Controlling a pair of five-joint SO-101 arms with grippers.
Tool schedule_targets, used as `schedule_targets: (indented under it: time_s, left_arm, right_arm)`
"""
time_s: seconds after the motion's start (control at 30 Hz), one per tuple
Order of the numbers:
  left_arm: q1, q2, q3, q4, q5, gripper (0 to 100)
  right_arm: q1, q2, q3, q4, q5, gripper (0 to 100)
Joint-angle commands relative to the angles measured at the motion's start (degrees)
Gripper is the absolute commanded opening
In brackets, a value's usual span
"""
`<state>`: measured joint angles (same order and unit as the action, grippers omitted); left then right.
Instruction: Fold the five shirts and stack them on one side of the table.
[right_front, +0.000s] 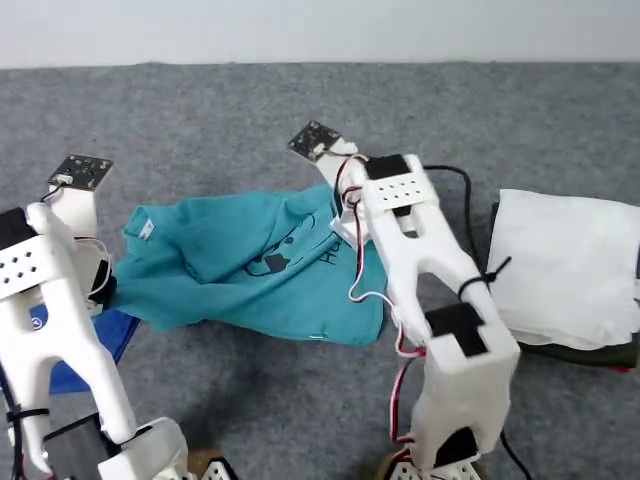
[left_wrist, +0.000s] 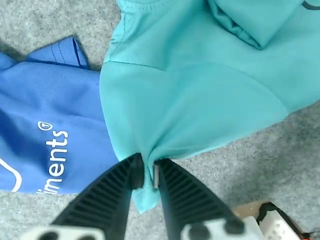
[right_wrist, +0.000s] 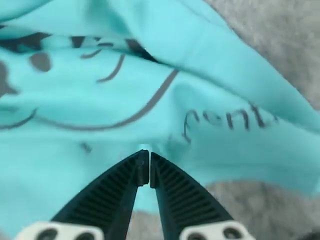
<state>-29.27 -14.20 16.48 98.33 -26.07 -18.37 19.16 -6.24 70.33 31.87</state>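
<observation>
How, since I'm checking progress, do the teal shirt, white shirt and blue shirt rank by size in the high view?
1. teal shirt, spread out.
2. white shirt, folded.
3. blue shirt, though an arm hides much of it, so its rank is unsure.

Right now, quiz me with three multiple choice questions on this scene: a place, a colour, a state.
1. Where does the folded white shirt lie? A) beside the right arm B) at the table's middle C) at the far edge
2. What colour is the shirt beside the teal shirt near the left arm? A) red B) blue C) yellow
3. The left gripper is A) open B) shut on nothing C) shut on the teal shirt
Answers: A, it lies on a dark shirt there; B, the blue shirt lies against the teal one; C, its fingers pinch the teal edge.
</observation>
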Motion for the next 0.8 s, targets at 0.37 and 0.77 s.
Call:
schedule_targets:
  time_s: [0.37, 0.77]
  left_arm:
    - [5.5, -2.5, -2.2, -1.7, 4.8, 1]
    - [5.3, -2.5, -2.2, -1.7, 4.8, 1]
  right_arm:
    - [-8.7, -9.7, -1.7, 32.4, -0.6, 0.9]
    - [-14.2, -7.5, 14.1, 22.6, -4.1, 15.4]
